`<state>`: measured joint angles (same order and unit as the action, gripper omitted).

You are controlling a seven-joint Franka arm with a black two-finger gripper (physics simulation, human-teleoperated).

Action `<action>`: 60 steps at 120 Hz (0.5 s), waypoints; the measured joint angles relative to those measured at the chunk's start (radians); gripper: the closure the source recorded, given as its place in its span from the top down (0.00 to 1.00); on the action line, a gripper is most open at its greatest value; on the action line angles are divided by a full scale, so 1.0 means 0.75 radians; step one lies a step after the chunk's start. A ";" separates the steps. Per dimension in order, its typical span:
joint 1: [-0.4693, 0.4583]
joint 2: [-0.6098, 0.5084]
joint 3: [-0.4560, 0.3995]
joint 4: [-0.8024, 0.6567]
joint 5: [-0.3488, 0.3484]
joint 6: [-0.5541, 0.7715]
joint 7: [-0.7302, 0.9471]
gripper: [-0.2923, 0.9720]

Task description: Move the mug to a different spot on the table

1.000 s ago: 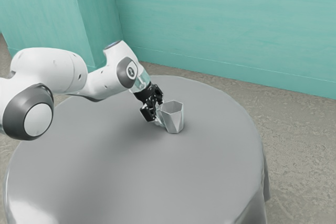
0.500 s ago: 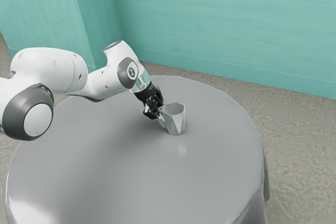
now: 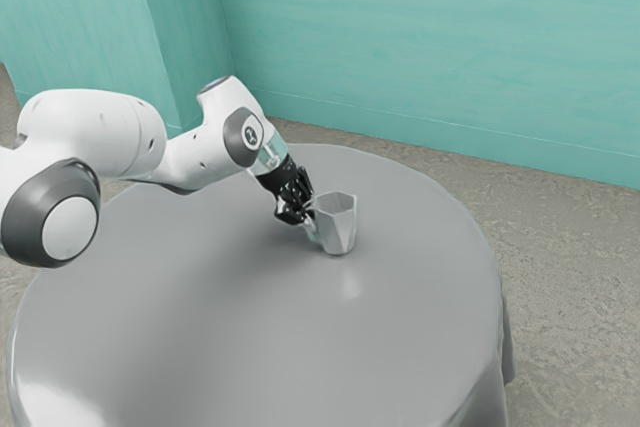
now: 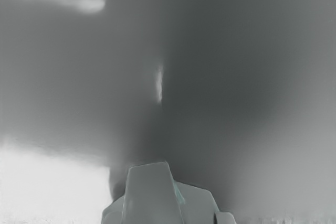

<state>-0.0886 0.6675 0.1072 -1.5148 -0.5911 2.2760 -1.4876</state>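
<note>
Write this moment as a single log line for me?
fingers: shut on grey faceted mug | mug: roughly upright, near middle of round grey table | phase: grasped, move pending

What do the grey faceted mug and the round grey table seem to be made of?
The grey faceted mug looks like glazed ceramic or metal: flat panels, soft sheen. The round grey table looks covered in a smooth, satiny cloth: blurred highlights, a faint reflection.

mug (image 3: pixel 338 225) pale grey, maybe teal-tinged | table (image 3: pixel 250 347) grey | claw (image 3: pixel 303 219) black | wall (image 3: pixel 450 37) teal
</note>
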 joint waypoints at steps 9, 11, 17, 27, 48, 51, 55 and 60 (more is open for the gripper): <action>-0.002 -0.031 0.000 -0.036 -0.013 0.015 0.000 0.33; -0.002 -0.038 0.000 -0.044 -0.018 0.018 0.001 0.33; -0.002 -0.054 0.000 -0.069 -0.040 0.028 0.006 0.33; -0.001 -0.091 0.000 -0.128 -0.065 0.051 0.015 0.32; -0.001 -0.210 0.000 -0.308 -0.126 0.123 0.040 0.28; -0.001 -0.229 0.000 -0.333 -0.133 0.134 0.044 0.28; -0.001 -0.251 0.000 -0.362 -0.142 0.148 0.049 0.27; -0.001 -0.273 0.000 -0.392 -0.152 0.165 0.055 0.27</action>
<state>-0.0890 0.4624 0.1073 -1.8085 -0.7054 2.3997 -1.4466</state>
